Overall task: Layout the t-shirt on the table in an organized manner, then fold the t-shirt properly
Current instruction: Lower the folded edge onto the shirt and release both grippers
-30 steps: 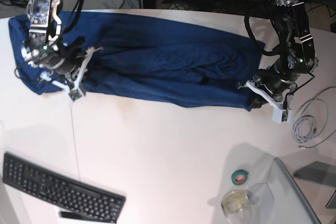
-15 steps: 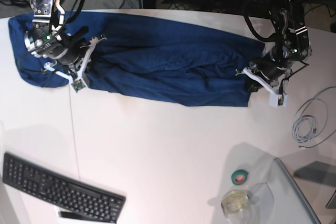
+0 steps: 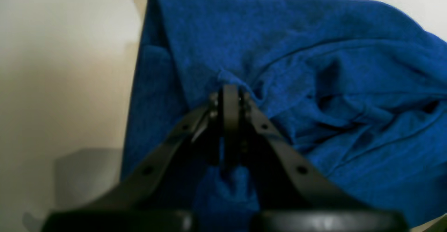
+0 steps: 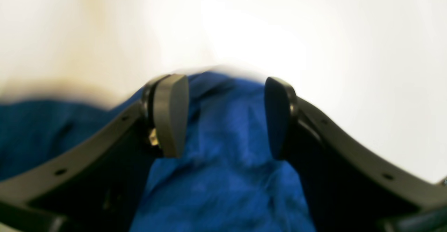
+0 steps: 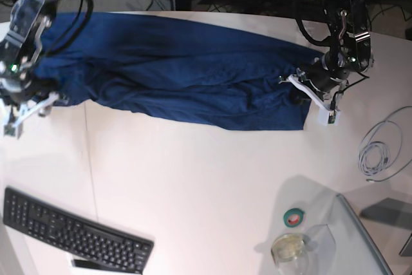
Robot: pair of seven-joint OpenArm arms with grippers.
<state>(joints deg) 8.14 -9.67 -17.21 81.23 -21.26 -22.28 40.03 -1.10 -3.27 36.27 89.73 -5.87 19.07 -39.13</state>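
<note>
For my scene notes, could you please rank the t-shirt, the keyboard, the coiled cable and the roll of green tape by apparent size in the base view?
1. The t-shirt, by far the largest.
2. The keyboard.
3. The coiled cable, though its loose loops make its extent less certain.
4. The roll of green tape, the smallest.

My arms are black, looped with dark cables; a small green light glows on each wrist. White brackets hold my wrist cameras. My fingers (image 4: 171,115) are matte black — curved pads on slim struts dotted with screw holes.
</note>
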